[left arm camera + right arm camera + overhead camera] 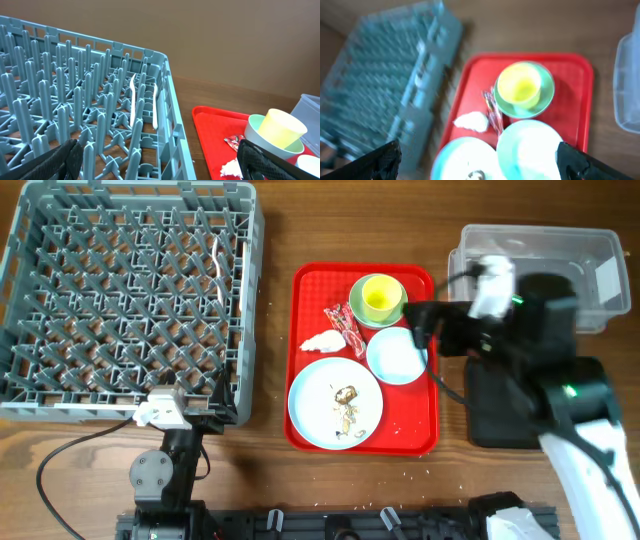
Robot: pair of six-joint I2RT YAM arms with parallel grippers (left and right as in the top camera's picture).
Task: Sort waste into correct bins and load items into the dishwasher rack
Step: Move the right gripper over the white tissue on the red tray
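On the red tray [420,430] a yellow cup [380,298] stands in the pale green bowl [354,300]. Beside them are the light blue bowl [395,355], the red wrapper [345,323] and the white napkin [322,341]. The round plate [335,405] holds brownish scraps [346,402]. My right gripper [425,328] is open and empty, hovering over the tray's right side; its blurred view shows the cup [517,86], light blue bowl [530,145], plate [457,160] and napkin [470,121]. My left gripper [195,412] is open and empty at the grey rack's [130,300] front right corner.
The clear tub [590,255] stands at the back right, with the black bin [505,420] in front of it, partly under my right arm. Two white plastic utensils [132,100] stand in the rack's right side.
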